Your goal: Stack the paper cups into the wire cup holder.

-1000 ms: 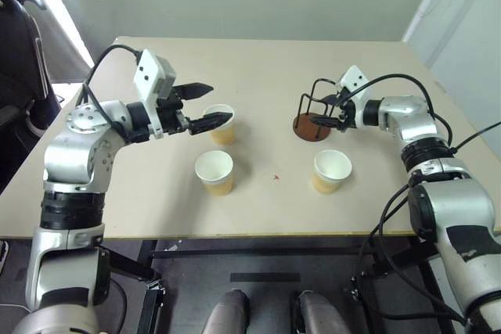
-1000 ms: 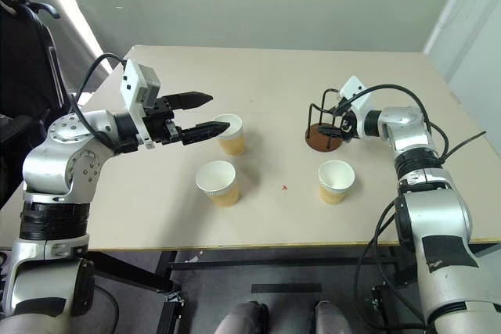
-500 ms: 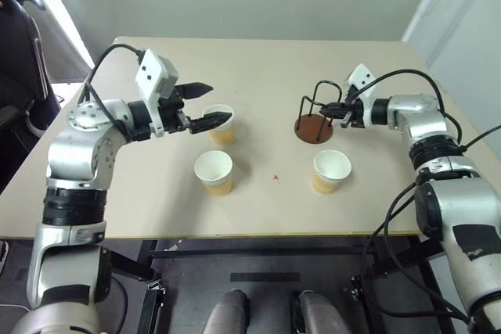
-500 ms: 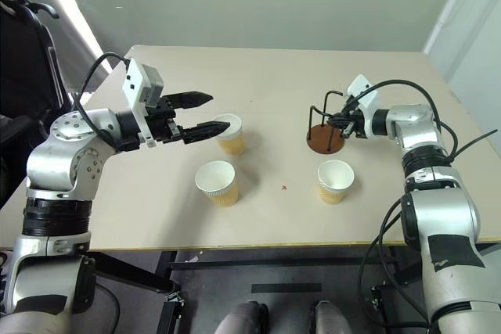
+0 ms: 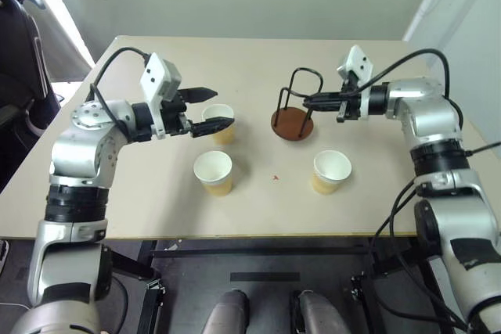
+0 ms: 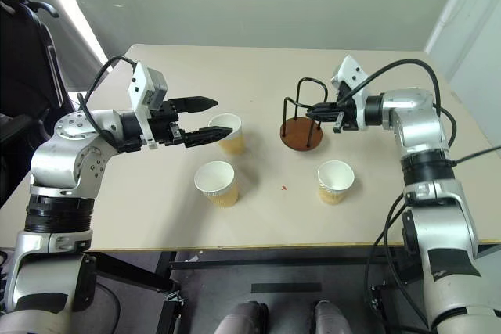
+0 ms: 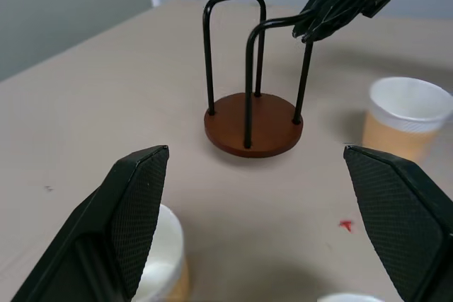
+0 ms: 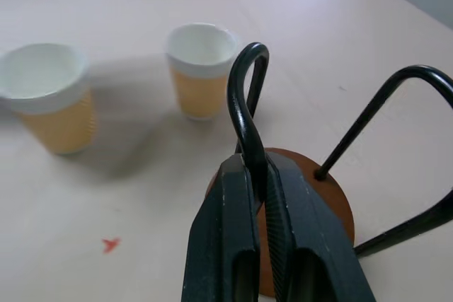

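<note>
The right claw (image 5: 308, 101) is clenched on one wire loop of the cup holder (image 5: 293, 124), whose brown base hangs just below and ahead of its fingertips, off the table (image 5: 258, 209). One paper cup (image 5: 331, 170) stands nearer the robot. The left claw (image 5: 210, 109) is spread wide, empty, beside a second cup (image 5: 220, 123); a third cup (image 5: 214, 172) stands below it.

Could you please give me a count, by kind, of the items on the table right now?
Paper cups: 3 (one far-left, one near-left, one near-right)
Wire cup holder: 0 (held above the table)
Total: 3
</note>
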`<state>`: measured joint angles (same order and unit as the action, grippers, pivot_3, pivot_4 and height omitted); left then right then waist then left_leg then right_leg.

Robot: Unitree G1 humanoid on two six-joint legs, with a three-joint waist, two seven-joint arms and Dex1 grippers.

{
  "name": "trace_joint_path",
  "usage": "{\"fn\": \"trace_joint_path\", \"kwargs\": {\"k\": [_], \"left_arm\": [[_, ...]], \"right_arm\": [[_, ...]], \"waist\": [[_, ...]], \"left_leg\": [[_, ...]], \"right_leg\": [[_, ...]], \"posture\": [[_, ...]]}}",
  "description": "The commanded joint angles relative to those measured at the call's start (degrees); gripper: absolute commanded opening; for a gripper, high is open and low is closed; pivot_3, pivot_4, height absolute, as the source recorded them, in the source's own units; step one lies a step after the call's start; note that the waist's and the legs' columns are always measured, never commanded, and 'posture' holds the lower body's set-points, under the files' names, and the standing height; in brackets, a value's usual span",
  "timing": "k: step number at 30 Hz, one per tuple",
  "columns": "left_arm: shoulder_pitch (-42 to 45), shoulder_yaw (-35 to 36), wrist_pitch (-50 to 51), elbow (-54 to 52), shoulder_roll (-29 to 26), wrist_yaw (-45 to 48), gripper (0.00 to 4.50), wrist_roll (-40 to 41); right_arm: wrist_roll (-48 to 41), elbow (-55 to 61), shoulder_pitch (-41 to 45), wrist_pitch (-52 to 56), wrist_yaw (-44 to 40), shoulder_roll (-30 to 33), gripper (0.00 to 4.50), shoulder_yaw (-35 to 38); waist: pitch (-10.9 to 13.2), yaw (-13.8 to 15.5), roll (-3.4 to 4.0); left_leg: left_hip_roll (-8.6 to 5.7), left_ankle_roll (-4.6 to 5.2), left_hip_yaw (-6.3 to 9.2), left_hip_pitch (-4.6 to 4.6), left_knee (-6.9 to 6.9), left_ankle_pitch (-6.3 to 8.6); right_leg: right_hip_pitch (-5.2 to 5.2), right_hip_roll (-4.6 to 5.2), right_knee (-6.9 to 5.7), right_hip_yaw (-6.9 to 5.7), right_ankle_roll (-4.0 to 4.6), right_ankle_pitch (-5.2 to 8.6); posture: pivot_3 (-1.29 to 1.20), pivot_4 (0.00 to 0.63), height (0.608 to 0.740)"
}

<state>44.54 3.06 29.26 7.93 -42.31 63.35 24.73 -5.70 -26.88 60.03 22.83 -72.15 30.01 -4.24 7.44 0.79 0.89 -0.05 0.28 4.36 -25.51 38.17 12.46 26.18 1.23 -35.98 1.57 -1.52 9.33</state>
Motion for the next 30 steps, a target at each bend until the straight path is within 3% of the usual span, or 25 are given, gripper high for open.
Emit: {"fn": "trace_joint_path", "kwargs": {"k": [1,15,30], "left_arm": [[-0.2,-0.2,1.1,-1.8,-3.0,4.2,4.27,1.0],[-0.7,-3.4,4.5,-3.9,-11.6,17.0,4.27,1.3],[-1.9,-3.6,5.3,-5.8,-12.1,18.2,4.27,1.0]], "right_arm": [[-2.9,11.5,-2.4,5.2,-0.1,1.9,0.01,-0.1],[-9.2,31.7,-11.1,15.9,3.9,2.2,0.01,-2.7],[-9.1,32.9,-13.5,12.6,3.1,4.3,0.01,-7.8]], "waist": [[0.0,-0.1,0.0],[0.0,-0.2,-0.01],[0.0,-0.2,-0.01]], "left_leg": [[0.0,0.0,0.0,-0.01,0.0,0.0],[0.0,0.18,0.06,0.05,0.0,-0.03],[0.01,0.21,0.08,0.05,0.01,-0.04]], "right_leg": [[0.0,0.0,0.02,0.0,0.0,0.0],[0.01,-0.03,-0.12,0.0,0.47,0.28],[0.0,-0.04,-0.12,0.0,0.48,0.29]], "posture": [[0.0,0.15,0.74],[0.0,0.15,0.74],[0.0,0.15,0.74]]}}
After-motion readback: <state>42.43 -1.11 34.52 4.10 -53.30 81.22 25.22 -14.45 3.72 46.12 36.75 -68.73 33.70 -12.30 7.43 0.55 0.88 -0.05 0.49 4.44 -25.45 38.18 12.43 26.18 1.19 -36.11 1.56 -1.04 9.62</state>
